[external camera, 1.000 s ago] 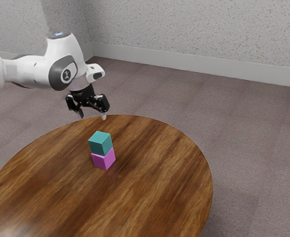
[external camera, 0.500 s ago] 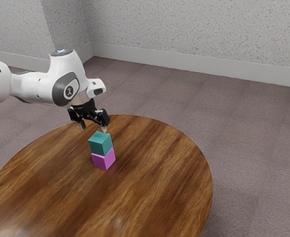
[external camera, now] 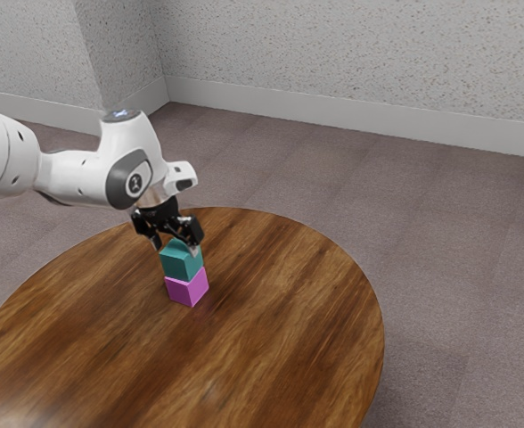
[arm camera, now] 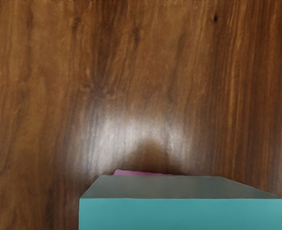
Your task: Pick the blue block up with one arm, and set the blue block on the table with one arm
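Block (external camera: 181, 266), teal, upright, top level

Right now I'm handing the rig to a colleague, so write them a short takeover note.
End effector: open, down at the top of the stack, one finger on either side.
Teal block (presumably the task's "blue" one): resting on the magenta block, which stands on the round wooden table.
Done: end effector is at the teal block; no grasp or lift yet.
Left: grip it, lift it, set it on the table.
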Controlling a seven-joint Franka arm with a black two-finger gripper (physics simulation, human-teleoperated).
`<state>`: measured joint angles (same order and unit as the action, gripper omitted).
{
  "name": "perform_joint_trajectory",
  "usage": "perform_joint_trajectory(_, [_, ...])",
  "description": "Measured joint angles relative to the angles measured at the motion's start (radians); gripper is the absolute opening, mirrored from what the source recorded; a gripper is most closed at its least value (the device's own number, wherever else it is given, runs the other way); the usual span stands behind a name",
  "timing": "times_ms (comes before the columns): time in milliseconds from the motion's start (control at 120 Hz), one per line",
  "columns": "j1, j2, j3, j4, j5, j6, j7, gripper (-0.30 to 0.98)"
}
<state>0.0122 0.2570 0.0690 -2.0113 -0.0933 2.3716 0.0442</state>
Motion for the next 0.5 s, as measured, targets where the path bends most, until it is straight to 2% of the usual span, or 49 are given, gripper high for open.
perform_joint_trajectory(500, [0.0, 0.057, 0.0, 0.021, -0.023, 0.016, 0.032, 0.68])
